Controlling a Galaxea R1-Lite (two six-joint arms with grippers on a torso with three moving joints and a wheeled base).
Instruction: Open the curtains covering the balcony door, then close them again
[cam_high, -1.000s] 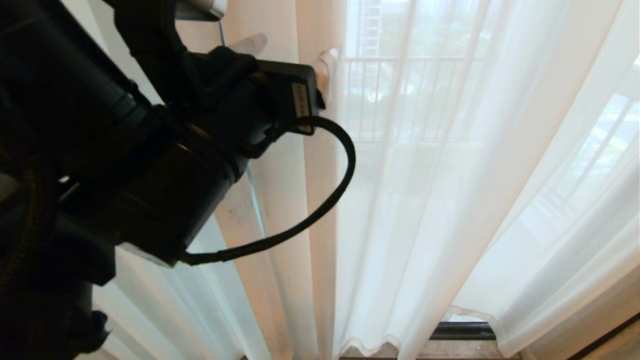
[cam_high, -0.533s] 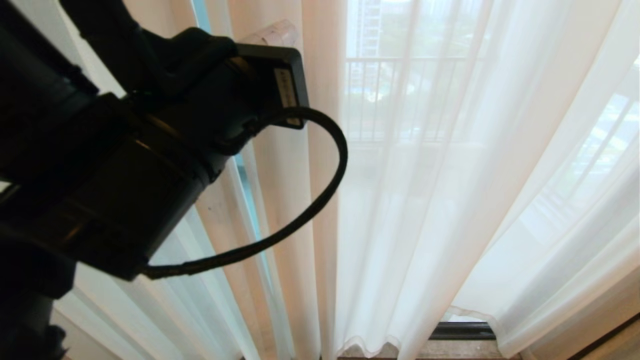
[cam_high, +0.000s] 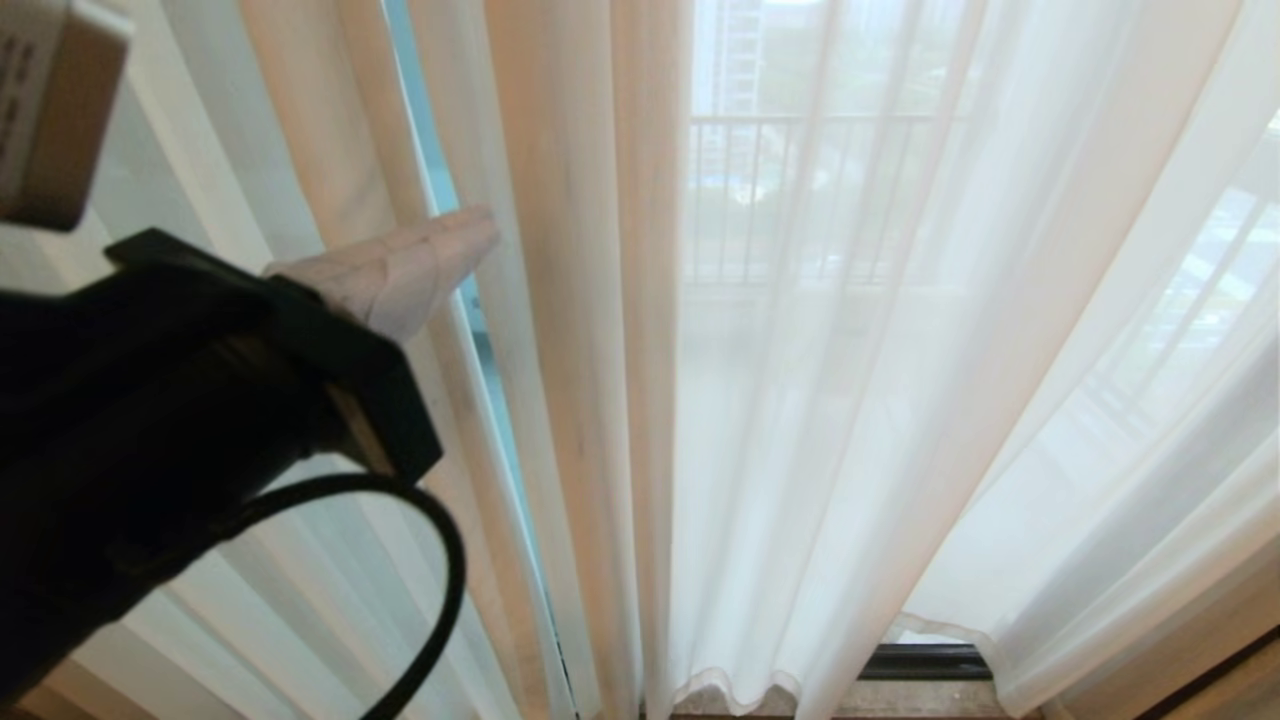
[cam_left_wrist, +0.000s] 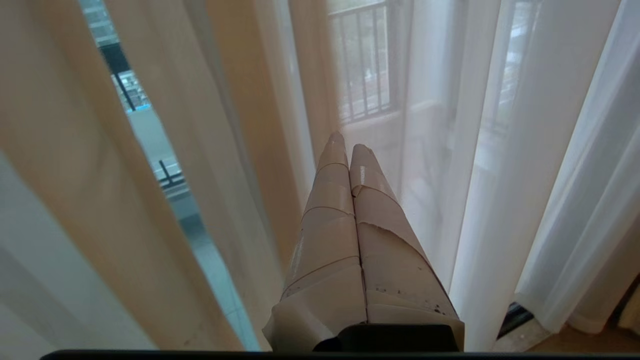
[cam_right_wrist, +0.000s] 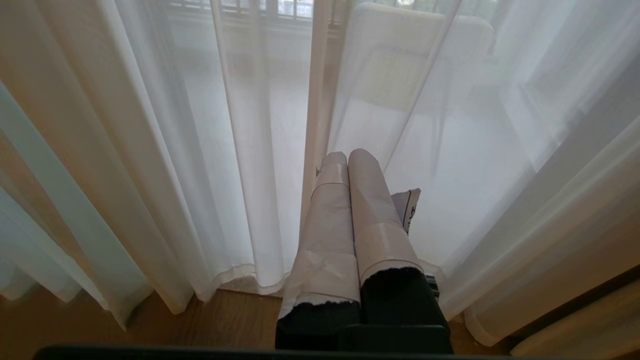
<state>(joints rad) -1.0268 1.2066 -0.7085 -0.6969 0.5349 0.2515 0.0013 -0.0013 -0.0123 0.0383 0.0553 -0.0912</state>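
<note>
The sheer white curtains (cam_high: 850, 400) hang in vertical folds across the whole head view, their wavy hem near the floor. A narrow slit (cam_high: 440, 190) between two folds shows bare glass of the balcony door, whose dark bottom frame (cam_high: 925, 662) peeks out under the hem. My left gripper (cam_high: 485, 228) is at the left, just in front of that slit. In the left wrist view it (cam_left_wrist: 345, 145) is shut, its taped fingers pressed together with no fabric between them, and the curtains (cam_left_wrist: 525, 175) hang beyond. My right gripper (cam_right_wrist: 347, 156) is shut and parked low before the curtains (cam_right_wrist: 175, 150).
A balcony railing (cam_high: 800, 120) shows through the fabric. A white folding chair (cam_right_wrist: 415, 65) stands outside behind the curtain. Wooden floor (cam_right_wrist: 150, 325) lies below the hem. A thicker beige drape (cam_right_wrist: 575, 335) hangs at the right edge.
My left arm has dropped down and to the left in the head view. Its fingers, spread apart a second ago, have shut. The slit between the folds now shows.
</note>
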